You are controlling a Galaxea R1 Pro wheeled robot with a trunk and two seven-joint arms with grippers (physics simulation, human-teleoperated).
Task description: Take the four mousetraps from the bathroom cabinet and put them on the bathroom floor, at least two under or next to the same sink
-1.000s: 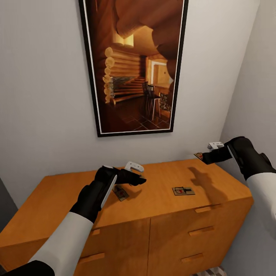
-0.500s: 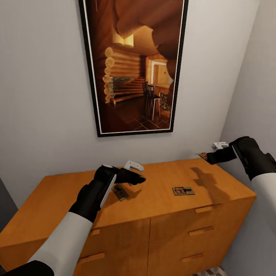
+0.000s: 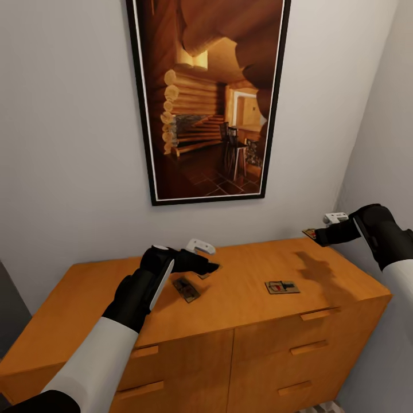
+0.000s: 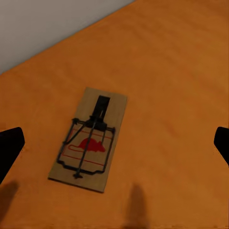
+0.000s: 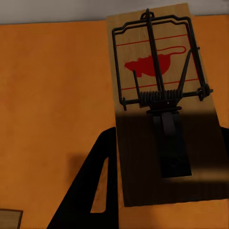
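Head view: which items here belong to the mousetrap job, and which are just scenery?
Job:
- mousetrap in the right pincer
- mousetrap under the left pincer
- mousetrap lying mid-top
- cabinet

Scenery:
- framed log-cabin picture
- wall

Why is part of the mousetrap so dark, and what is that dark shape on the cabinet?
Right wrist view: shade covers the near half of the held mousetrap; its far half is lit. Head view: the dark shape is the right gripper's soft shadow on the cabinet top. Left wrist view: faint, blurry shadows beside the lying mousetrap.
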